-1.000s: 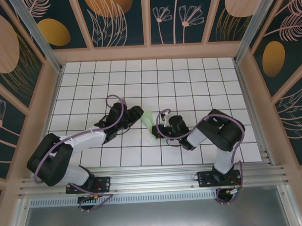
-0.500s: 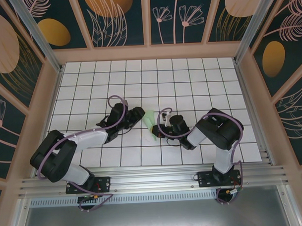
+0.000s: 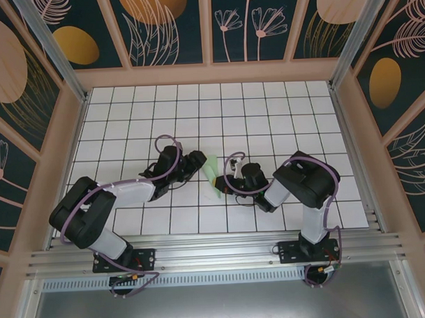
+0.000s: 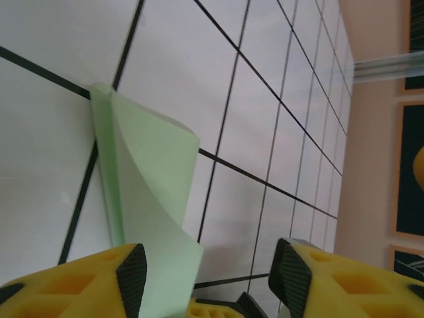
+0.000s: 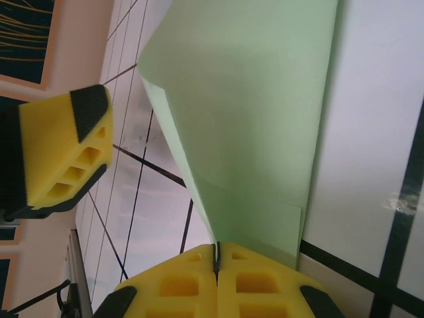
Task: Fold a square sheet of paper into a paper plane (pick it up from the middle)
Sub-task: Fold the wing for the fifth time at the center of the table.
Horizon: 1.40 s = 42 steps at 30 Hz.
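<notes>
Since the earlier frame, the left arm's elbow has swung rightward and the left gripper [image 3: 198, 162] has edged nearer the centre. Its jaws stand spread, with the green sheet of paper [image 3: 212, 170] just beside one pad [image 4: 131, 268]. The sheet is partly folded and stands at the middle of the grid table [image 3: 267, 115]. The right gripper [image 3: 226, 183] is pressed together, pinching the sheet's near end.

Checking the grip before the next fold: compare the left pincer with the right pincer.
The left pincer stands open, fingers well apart; the right pincer is shut, fingers pressed together. The right pincer pinches an edge of the green paper; the left pincer clamps nothing, the paper merely rising beside one finger. Shared: yellow fingers with black pads, both low over the table at the paper.
</notes>
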Motion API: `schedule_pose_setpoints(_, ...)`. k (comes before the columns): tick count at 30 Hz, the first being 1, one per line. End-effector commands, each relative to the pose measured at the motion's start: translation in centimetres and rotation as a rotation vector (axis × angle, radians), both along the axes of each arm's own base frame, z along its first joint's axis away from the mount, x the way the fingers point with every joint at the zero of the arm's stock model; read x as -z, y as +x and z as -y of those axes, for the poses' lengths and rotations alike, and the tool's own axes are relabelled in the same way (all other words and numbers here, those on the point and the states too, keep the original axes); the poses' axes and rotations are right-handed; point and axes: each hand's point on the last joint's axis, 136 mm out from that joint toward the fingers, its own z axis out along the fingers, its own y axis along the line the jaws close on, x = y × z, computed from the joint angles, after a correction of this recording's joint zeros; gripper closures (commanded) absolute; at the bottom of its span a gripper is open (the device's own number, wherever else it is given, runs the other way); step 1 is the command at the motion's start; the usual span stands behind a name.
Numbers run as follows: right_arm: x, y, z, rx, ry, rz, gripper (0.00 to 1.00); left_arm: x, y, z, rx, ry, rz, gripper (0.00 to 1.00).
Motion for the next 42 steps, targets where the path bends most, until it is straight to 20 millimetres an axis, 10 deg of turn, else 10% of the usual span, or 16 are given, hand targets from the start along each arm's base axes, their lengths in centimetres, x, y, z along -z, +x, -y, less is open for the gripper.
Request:
schedule_pose_setpoints(1,0.5,-0.8,1.0,-0.028,-0.050,0.051,1.00,0.0,0.8,-1.3,-0.042,0.122,-0.019,0.30)
schedule_pose_setpoints(18,0.2,-1.6,-0.7,-0.214,-0.325,0.420,1.00,5.0,0.5,-1.4,0.005,0.281,-0.245,0.34)
schedule_pose_setpoints(36,0.8,-2.0,-1.1,-0.258,-0.559,0.616,0.83,5.1,0.0,-1.9,0.004,0.301,-0.251,0.97)
schedule_pose_setpoints(42,0.6,-1.9,-0.8,-0.263,-0.736,0.739,0.76,4.2,0.2,-1.8,0.003,0.292,-0.229,1.00)
